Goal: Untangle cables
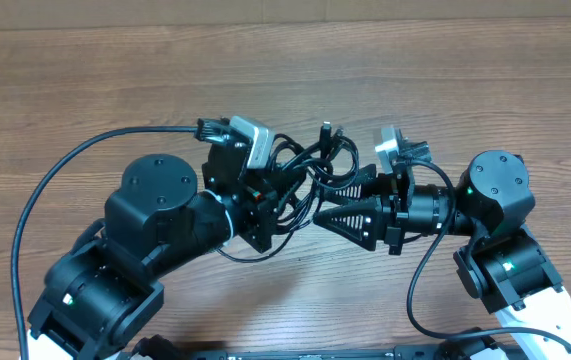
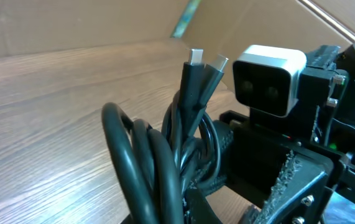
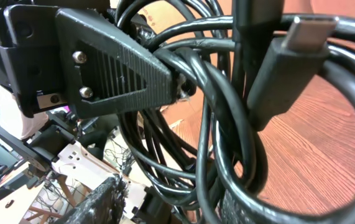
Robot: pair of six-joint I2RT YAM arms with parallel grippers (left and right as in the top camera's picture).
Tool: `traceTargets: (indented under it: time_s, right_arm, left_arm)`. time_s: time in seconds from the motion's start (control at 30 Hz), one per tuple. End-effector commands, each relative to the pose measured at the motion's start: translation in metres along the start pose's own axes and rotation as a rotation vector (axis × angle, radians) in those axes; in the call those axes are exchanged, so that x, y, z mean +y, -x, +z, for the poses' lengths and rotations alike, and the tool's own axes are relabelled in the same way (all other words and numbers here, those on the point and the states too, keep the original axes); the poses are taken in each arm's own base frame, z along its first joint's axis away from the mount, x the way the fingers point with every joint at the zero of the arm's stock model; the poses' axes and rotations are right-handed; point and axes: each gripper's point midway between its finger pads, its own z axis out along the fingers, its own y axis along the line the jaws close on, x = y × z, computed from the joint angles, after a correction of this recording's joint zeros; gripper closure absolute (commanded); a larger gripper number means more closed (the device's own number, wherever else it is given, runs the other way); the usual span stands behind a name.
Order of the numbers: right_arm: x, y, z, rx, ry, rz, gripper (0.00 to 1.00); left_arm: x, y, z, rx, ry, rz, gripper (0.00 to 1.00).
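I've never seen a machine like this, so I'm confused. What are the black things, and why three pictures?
It's a robot with two arms at a wooden table. One picture looks down from above; the other two come from small cameras on the wrists, close up. Each arm ends in a pinching tool. Between them is a tangle of thin black cables with small plugs. The left tool is shut on the cables. The right tool reaches into the tangle; whether it grips is unclear.

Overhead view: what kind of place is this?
Likely a robotics lab bench: a wooden table, the left arm and right arm reaching over it, and tangled black cables between them.
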Motion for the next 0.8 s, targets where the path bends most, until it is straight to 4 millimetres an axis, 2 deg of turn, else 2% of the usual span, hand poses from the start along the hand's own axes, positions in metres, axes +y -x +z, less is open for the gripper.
traceTargets:
  time_s: [0.0, 0.13, 0.2, 0.57, 0.77]
  right_arm:
    - [0.000, 0.008, -0.002, -0.026, -0.026, -0.023, 0.53]
    - [-0.005, 0.009, -0.001, -0.033, -0.045, -0.022, 0.53]
    - [-0.007, 0.008, -0.001, -0.031, -0.046, -0.017, 0.48]
    - [-0.022, 0.007, 0.003, -0.028, -0.080, 0.013, 0.45]
    - [-0.023, 0.008, 0.003, -0.034, -0.086, 0.009, 0.44]
  left_arm:
    - [-0.023, -0.004, 0.000, 0.039, -0.129, 0.013, 0.96]
    - [-0.024, -0.004, -0.001, 0.039, -0.131, 0.013, 0.96]
    - [-0.024, -0.005, -0.001, 0.042, -0.135, 0.013, 0.96]
    - [-0.029, -0.012, -0.003, 0.073, -0.163, 0.010, 0.96]
    - [-0.029, -0.012, -0.003, 0.073, -0.164, 0.016, 0.96]
